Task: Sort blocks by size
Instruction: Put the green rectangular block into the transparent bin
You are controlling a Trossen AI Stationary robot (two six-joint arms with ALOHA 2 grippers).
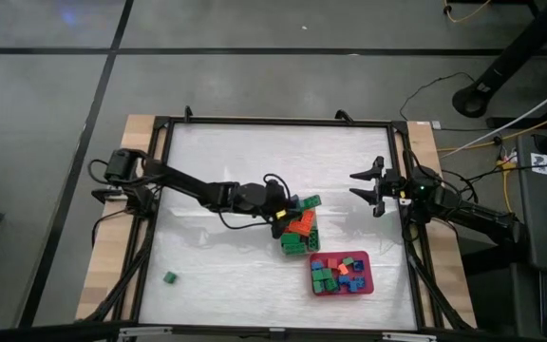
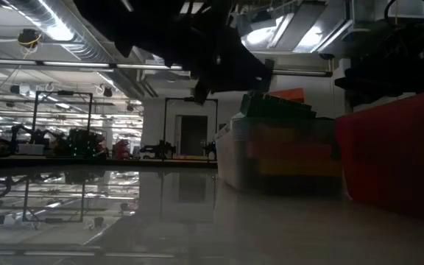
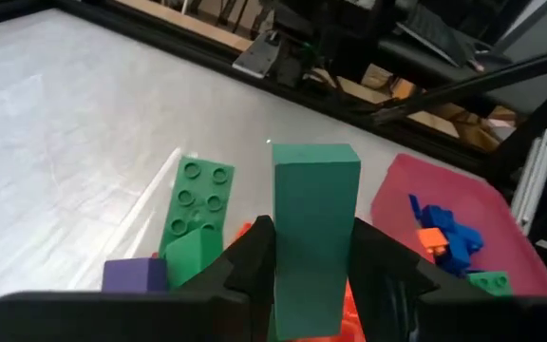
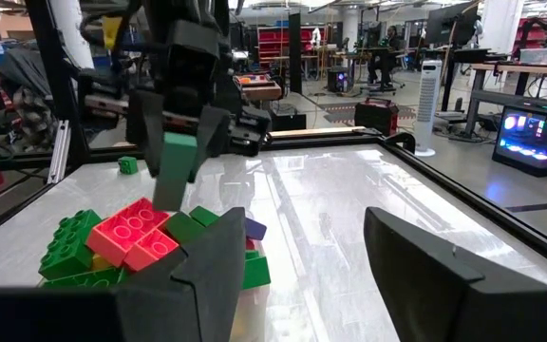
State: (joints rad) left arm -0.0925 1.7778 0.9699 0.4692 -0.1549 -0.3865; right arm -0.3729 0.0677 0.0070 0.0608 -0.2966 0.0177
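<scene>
A long green bar block (image 3: 315, 237), smooth-sided and rectangular, is clamped between the two dark fingers of the left hand (image 3: 313, 275) and held on end above the clear tub (image 1: 299, 237). The tub is heaped with studded plastic blocks (image 4: 126, 237): green bars, a red-orange plate and a purple square piece. It sits right of the counter's centre, toward the near edge. Just beside it, nearer the counter's near-right corner, a red rectangular tray (image 1: 361, 281) holds smaller blocks (image 1: 335, 274) in blue, green, red and orange. One small green square block (image 1: 170, 277) lies alone near the near-left corner, well apart from the rest.

The counter (image 1: 226, 161) has a pale, glossy, reflective surface inside a black frame.

The left arm reaches from the left edge across to the tub, with its hand tilted down over the pile. The right hand (image 1: 368, 188) waits near the right edge, beyond the tray, its fingers spread wide and holding nothing. It points toward the counter's centre.
</scene>
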